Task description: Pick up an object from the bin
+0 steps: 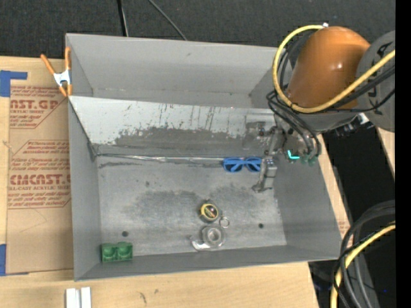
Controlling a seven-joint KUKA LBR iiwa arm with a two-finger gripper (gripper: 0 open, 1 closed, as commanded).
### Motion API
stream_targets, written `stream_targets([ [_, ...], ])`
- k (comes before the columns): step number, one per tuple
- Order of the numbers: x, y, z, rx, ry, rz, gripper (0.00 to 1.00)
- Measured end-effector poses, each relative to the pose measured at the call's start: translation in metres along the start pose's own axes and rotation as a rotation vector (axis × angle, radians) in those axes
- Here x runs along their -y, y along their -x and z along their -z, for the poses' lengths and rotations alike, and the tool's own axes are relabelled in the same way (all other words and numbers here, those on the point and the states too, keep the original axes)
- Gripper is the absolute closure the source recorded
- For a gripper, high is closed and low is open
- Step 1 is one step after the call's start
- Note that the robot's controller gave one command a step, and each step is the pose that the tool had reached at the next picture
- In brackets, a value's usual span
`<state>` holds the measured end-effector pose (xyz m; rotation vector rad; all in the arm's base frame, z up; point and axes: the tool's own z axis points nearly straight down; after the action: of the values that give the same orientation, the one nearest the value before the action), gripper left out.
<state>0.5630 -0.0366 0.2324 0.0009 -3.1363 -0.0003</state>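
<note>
My gripper [264, 178] hangs at the right side of the bin, its fingers pointing down just above the floor. Blue toy sunglasses [243, 165] lie right beside it, to its left, near the back wall; I cannot tell whether a fingertip touches them. Nothing shows between the fingers.
A round gold and black disc [209, 211] with a small metal ring [224, 222] lies at the front middle, next to a silver metal fitting [210, 239]. A green two-stud brick [116, 253] sits in the front left corner. The arm's orange cover and cables hang over the right rim.
</note>
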Motion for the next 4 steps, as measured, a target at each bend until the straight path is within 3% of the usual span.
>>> stream_targets([
  [1,0.046,0.024,-0.134,0.001,0.0,0.202,0.0],
  [2,0.094,0.031,-0.148,0.007,-0.002,0.114,0.0],
  [3,0.063,0.031,-0.162,0.007,0.0,0.051,0.0],
  [4,0.044,0.023,-0.162,0.008,0.0,0.084,0.0],
])
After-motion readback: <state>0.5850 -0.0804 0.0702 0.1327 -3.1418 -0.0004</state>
